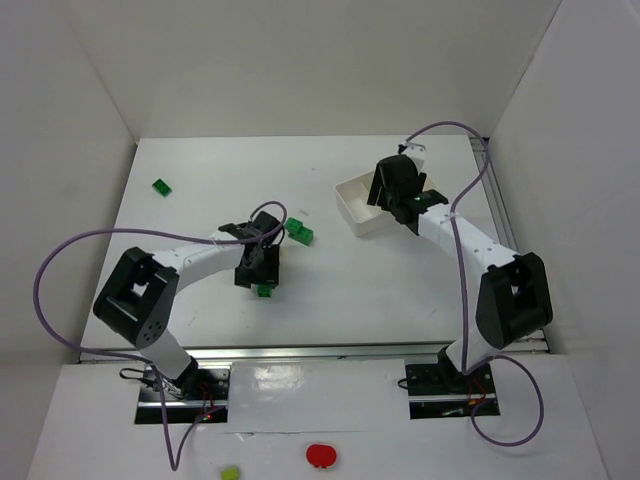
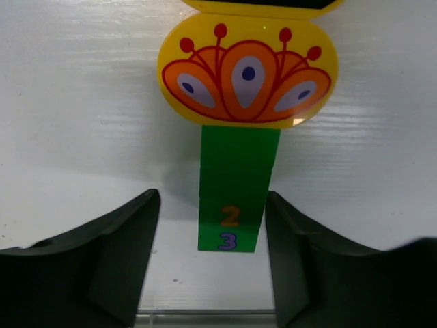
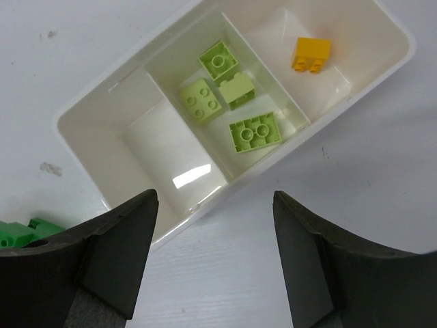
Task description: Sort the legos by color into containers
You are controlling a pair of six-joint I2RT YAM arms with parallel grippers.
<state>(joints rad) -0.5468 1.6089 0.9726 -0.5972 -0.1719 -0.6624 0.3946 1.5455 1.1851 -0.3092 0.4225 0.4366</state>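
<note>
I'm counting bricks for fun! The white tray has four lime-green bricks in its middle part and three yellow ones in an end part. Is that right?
Not quite. The right wrist view shows just one yellow brick in that end part of the white tray, not three. The four lime-green bricks in the middle part are correct.

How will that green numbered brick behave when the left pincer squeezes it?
The green brick looks rigid and flat-sided, so it should grip firmly. Its smooth plastic may slip. The yellow flower piece at its far end might come along.
</note>
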